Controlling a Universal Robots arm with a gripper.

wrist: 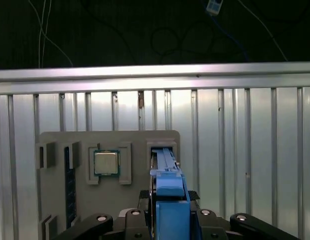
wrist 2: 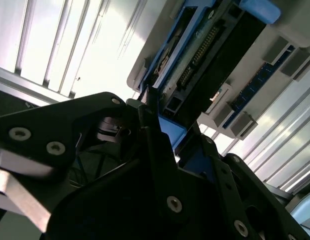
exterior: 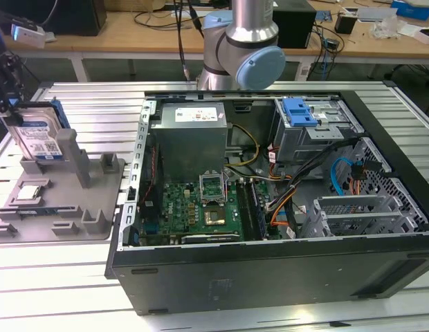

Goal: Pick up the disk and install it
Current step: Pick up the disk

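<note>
Your gripper [wrist: 170, 200] is opening on the disk [exterior: 36, 137], releasing the blue rail along its upper edge. The disk is upright beneath the gripper at the slot of the grey holder tray [exterior: 97, 200]; you cannot tell whether its lower edge sits in the slot. A grey post [exterior: 77, 158] stands just beside the disk, between the gripper and the open computer case [exterior: 270, 266]. A processor chip [wrist: 106, 163] lies in the tray pocket near the gripper, on the slatted table [wrist: 220, 130].

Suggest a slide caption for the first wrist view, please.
Gripper releasing the blue-railed disk at a slot of the gray tray, processor chip seated alongside.
</note>
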